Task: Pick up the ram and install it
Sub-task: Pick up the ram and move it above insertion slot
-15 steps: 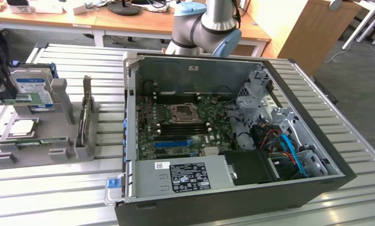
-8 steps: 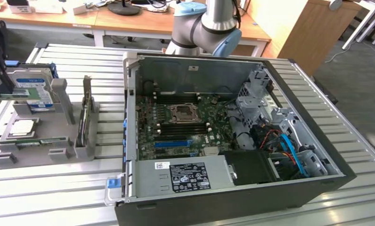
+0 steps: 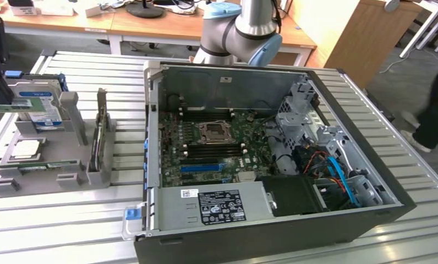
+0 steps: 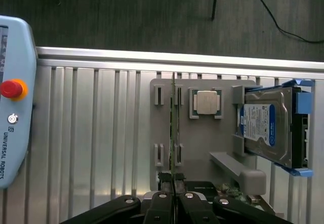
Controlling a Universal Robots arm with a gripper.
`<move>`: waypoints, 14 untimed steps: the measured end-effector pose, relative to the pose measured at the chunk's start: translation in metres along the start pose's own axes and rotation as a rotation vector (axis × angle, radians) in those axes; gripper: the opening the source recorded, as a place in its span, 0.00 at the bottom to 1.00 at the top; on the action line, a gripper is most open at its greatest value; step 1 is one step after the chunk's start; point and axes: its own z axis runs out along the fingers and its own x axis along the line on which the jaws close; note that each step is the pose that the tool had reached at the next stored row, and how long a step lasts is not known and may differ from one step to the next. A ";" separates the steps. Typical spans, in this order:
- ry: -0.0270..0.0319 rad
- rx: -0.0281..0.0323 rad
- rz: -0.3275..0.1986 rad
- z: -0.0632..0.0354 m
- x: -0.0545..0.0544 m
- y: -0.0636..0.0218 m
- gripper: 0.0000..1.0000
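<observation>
1. In the exterior view, even overhead room light falls on the table (image 3: 58, 231), whose slats look pale and slightly washed out.
2. The case (image 3: 278, 236) is darker inside; its walls shade the motherboard (image 3: 204, 148), and the cabled corner is in deep shadow.
3. In the wrist view, glare runs along the table's rail (image 4: 177, 59); the floor (image 4: 152, 11) beyond is dim.
4. The chip (image 4: 207, 102) shines brightly.
5. The gripper (image 4: 173, 186), closed on the ram (image 4: 173, 128), is dark and unlit.

Fingers (image 4: 164, 184) pinched shut, pointing down
</observation>
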 end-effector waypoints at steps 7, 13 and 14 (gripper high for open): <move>0.0000 0.0000 0.000 -0.0026 0.000 0.0000 0.12; 0.0001 -0.0001 0.000 -0.0027 0.000 -0.0021 0.12; 0.0000 -0.0001 0.000 -0.0027 0.000 -0.0031 0.12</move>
